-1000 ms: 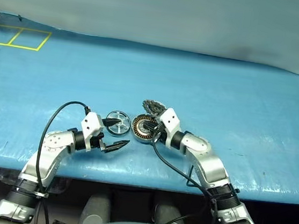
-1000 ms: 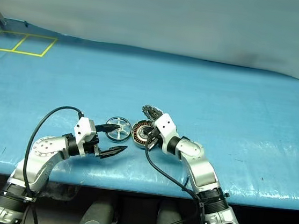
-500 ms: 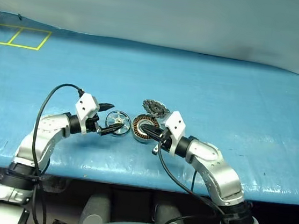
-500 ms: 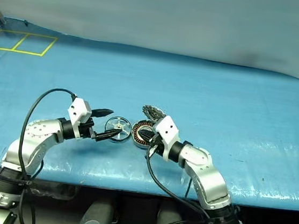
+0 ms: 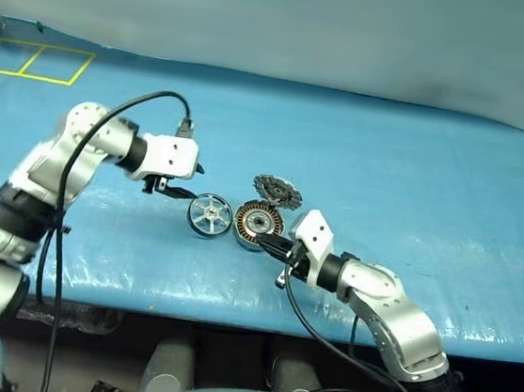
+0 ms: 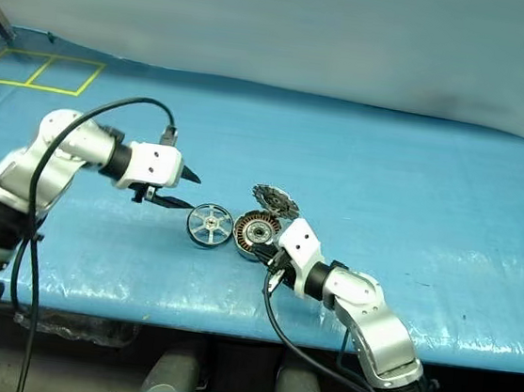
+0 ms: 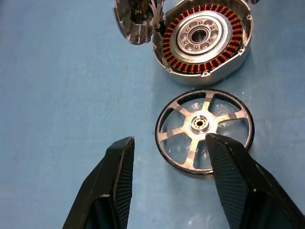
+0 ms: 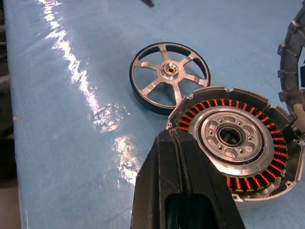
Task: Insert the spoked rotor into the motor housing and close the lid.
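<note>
The spoked rotor (image 5: 208, 216) lies flat on the blue table, dark rim, silver spokes and hub (image 7: 200, 124). Touching its right side sits the motor housing (image 5: 258, 224), copper windings ringing a silver centre (image 8: 232, 137). The lid (image 5: 275, 190) stands tilted open at the housing's far edge. My left gripper (image 5: 191, 180) hovers open above the table, just left of the rotor, with nothing between its fingers (image 7: 121, 162). My right gripper (image 8: 170, 138) is shut and empty, its tip at the housing's near rim.
The blue table cover (image 5: 389, 163) stretches wide on all sides. Yellow tape squares (image 5: 31, 61) mark the far left corner. The table's front edge (image 5: 231, 299) runs close below the parts. A black cable loops over my left arm (image 5: 120, 109).
My left arm has lifted from table level beside the rotor to above and left of it, its wrist rolling and jaws narrowing. My right gripper drew back from over the housing to its near rim.
</note>
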Robot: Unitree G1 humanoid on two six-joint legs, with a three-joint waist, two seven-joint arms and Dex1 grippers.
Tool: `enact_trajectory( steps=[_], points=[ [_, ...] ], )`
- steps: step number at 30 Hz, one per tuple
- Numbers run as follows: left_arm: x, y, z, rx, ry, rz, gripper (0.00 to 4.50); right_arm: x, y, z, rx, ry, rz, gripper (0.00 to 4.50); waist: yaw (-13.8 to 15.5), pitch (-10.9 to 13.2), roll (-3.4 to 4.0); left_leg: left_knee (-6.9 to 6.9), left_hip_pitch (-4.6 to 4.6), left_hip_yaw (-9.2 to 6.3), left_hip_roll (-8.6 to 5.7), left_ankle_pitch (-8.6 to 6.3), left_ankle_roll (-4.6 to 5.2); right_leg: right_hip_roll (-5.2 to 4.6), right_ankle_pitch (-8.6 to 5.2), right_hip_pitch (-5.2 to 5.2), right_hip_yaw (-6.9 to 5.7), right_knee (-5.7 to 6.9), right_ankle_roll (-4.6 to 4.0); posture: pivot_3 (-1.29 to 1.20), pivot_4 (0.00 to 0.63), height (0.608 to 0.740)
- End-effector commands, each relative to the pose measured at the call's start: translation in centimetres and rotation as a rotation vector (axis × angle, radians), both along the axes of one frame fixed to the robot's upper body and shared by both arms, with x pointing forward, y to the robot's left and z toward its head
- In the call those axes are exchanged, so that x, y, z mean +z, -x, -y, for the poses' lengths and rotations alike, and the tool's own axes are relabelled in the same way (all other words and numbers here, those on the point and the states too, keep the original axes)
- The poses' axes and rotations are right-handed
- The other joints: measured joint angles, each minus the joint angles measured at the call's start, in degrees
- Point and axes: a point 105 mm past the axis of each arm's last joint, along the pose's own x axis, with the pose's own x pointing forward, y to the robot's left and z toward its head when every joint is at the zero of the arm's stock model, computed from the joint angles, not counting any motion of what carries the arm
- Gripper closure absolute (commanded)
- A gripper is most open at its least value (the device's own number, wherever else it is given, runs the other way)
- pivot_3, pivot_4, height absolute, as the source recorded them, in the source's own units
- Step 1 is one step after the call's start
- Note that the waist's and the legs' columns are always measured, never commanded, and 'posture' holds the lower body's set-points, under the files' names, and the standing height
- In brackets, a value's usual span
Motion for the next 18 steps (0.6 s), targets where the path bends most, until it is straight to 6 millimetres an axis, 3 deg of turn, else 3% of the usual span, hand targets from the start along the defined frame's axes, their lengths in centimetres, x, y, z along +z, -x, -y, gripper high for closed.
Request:
enact_trajectory(
  steps=[1,12,18],
  points=[
    [-0.1,-0.1,0.6,-0.112,-0.158,0.002,1.95,0.8,0.9,-0.2,0.052,-0.002,0.007,4.5,-0.05,0.0,0.0,-0.01,0.0,0.0,0.0,-0.01,0.01,0.0,-0.01,-0.01,0.0,0.0,-0.02,0.0,0.15,0.74],
    [-1.3,-0.8,1.0,-0.275,-0.504,-0.019,1.95,0.7,1.1,1.5,0.041,0.079,-0.017,4.5,0.06,0.02,-0.02,0.19,-0.19,-0.11,0.01,-0.03,0.05,0.07,-0.1,-0.05,0.03,0.06,0.14,0.0,0.15,0.74],
    [-1.7,-0.4,2.2,-0.32,-0.552,-0.007,1.95,0.9,1.1,2.3,0.054,0.122,-0.027,4.5,0.01,0.02,-0.03,0.36,-0.29,-0.19,0.01,-0.04,0.07,0.1,-0.07,-0.05,0.03,0.09,0.17,0.0,0.15,0.74]
  ],
)
